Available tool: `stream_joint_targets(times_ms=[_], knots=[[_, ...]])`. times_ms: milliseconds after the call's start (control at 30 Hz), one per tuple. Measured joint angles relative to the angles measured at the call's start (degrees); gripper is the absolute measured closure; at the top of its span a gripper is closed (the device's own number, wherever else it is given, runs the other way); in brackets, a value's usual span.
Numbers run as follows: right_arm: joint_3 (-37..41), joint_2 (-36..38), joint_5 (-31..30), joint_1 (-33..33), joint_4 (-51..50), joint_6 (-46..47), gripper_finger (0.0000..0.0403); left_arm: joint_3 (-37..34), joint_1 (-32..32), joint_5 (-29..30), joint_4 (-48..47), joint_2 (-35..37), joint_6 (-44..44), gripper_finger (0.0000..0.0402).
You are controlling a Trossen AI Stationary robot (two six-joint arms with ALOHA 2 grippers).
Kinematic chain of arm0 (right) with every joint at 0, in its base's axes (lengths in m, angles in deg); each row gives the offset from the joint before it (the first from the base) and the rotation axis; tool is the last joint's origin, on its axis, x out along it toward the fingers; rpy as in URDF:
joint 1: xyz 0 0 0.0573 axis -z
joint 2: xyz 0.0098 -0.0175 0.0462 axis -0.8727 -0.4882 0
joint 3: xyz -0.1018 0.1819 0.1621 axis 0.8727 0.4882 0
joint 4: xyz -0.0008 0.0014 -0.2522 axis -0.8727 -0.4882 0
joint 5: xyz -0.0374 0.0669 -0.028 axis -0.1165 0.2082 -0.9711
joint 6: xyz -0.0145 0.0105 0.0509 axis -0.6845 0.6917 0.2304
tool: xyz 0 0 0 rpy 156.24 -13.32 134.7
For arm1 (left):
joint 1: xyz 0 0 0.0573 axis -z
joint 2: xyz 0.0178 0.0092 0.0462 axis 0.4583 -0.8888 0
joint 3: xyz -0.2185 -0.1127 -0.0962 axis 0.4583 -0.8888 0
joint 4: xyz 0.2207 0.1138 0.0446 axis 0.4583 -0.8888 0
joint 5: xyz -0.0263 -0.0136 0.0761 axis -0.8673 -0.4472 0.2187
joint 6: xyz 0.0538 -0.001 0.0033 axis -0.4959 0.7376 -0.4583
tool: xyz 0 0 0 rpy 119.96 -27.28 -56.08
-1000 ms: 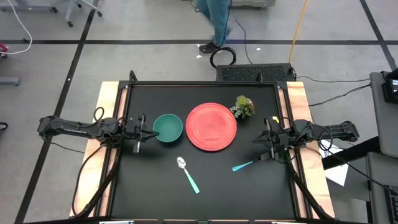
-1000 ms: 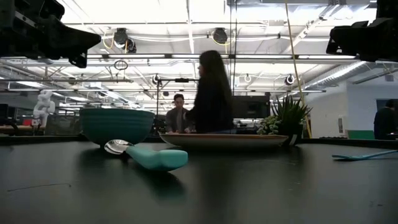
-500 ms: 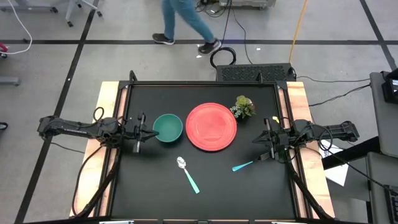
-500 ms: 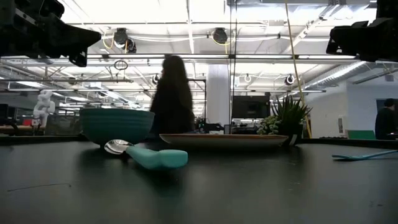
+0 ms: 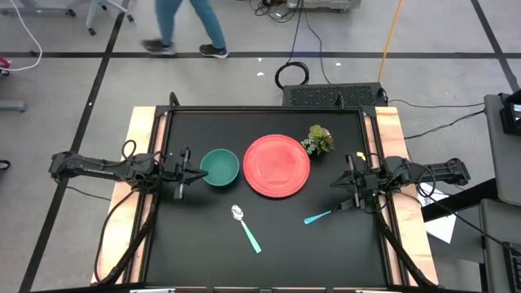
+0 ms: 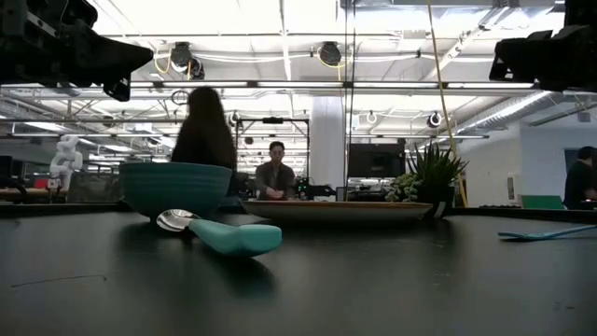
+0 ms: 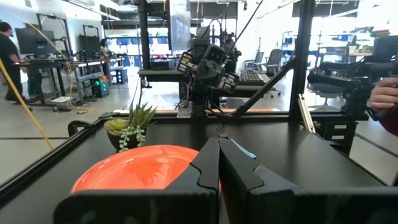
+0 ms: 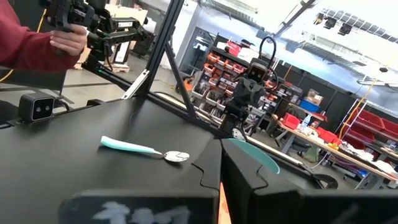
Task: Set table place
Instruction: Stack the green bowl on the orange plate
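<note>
On the black table [image 5: 195, 252] the round red plate [image 5: 277, 165] lies flat near the middle. A teal bowl [image 5: 219, 167] stands just left of it. My left gripper [image 5: 200, 172] hovers shut and level at the table's left side, its tip by the bowl's left rim but above it, as the low view shows [image 6: 119, 65]. My right gripper [image 5: 333, 184] hovers shut at the right side, pointing toward the plate, holding nothing. In the left wrist view the plate [image 7: 140, 171] lies beyond the shut fingers [image 7: 219, 158].
A teal-handled spoon [image 5: 244, 225] lies in front of the plate and a teal fork [image 5: 319, 216] lies near my right gripper. A small potted plant [image 5: 319, 139] stands at the plate's far right. A person [image 5: 183, 24] walks beyond the far edge. Bare tabletop lies toward the near edge.
A person beyond the table's far edge has walked toward the left. Both arms and everything on the table have kept still.
</note>
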Motion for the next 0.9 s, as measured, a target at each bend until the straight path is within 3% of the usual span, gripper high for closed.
stream_joint_targets(times_ms=[900], knots=[[0.0,0.0,-0.2,0.0,0.5,-0.6,0.0403,0.0,0.0,1.4,-1.9,0.0,1.4,0.0394]])
